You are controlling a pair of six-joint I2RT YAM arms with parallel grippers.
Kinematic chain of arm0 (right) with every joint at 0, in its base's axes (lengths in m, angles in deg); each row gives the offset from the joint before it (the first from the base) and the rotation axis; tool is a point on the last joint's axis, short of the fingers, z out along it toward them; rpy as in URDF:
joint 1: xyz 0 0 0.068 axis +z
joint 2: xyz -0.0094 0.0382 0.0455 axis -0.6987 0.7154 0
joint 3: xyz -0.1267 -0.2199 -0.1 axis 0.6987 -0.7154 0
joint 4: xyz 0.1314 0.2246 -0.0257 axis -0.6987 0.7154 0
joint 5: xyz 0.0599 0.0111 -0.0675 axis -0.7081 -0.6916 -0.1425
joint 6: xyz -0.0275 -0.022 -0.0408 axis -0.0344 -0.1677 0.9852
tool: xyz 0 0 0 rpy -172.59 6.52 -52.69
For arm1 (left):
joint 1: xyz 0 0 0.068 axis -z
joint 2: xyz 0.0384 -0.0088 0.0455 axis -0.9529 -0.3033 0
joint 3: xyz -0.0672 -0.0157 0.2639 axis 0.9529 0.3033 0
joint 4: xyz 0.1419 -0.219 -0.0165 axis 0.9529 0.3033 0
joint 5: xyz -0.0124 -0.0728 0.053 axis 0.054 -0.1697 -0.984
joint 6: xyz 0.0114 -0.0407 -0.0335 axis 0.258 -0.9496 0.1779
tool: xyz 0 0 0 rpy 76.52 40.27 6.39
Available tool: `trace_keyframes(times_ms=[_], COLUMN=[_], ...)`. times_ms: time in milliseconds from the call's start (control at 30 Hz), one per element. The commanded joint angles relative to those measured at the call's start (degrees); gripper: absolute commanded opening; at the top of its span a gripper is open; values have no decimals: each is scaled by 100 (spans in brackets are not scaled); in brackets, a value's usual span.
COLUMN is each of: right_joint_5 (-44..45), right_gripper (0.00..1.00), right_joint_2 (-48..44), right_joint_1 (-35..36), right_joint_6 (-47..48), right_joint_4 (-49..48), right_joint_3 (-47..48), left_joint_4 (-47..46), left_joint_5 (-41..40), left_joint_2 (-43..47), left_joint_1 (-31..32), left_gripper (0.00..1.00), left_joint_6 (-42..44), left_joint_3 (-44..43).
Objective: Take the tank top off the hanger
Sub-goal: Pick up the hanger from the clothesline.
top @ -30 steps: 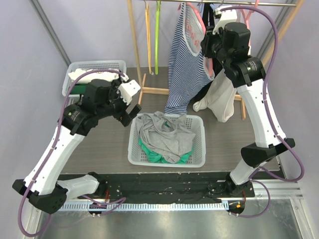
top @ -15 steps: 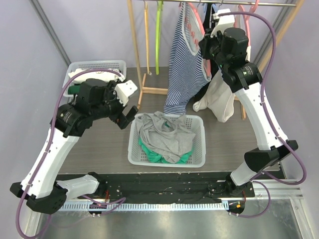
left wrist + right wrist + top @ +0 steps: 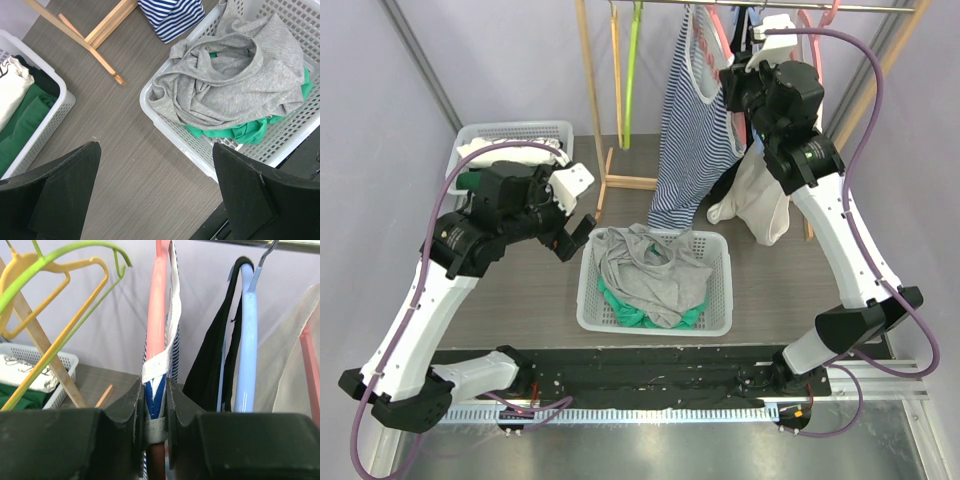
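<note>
The blue-and-white striped tank top (image 3: 688,130) hangs on a pink hanger (image 3: 716,36) from the rail at the back. My right gripper (image 3: 730,88) is up at its shoulder. In the right wrist view the right gripper (image 3: 154,410) is shut on the tank top's white-edged strap (image 3: 161,360), with the pink hanger (image 3: 157,300) arm pinched between the pads too. My left gripper (image 3: 575,232) hovers high beside the basket's left edge; the left gripper (image 3: 155,145) stands wide open over bare floor with nothing in it.
A white basket (image 3: 586,300) below holds grey and green clothes (image 3: 645,265). A second basket (image 3: 510,130) with folded clothes sits at the left. Green and yellow hangers (image 3: 633,70), a wooden rack post (image 3: 588,90), a blue hanger (image 3: 247,340) with a black garment and a cream garment (image 3: 760,200) crowd the rail.
The right gripper's jaws have closed onto the strap and hanger and the wrist has shifted slightly. The left arm has drawn back a little to the left, still open.
</note>
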Motion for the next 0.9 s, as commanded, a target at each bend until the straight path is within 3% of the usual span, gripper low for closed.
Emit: trace_keyframes(times_ms=[0,333,567,867], right_joint_5=[295,348,339,94], right_gripper=[1,1,1,1], right_joint_2=[-376,-649,-613,-1122], right_joint_1=[28,37,37,46], right_joint_6=[73,-68,-42,-103], right_joint_4=[-1548,-2437,-2508,-2272], right_joint_3=[-142,-582,-292,-846], left_joint_4=[-187,-204,-231,-240], left_joint_5=[-56,-162,-214,-241], left_joint_2=[88,132,150,176], left_joint_1=[7,-2,-19,-37], left_gripper=[100,100,100,100], left_joint_6=[-51,-16,10,19], left_joint_3=[35,123,149,193])
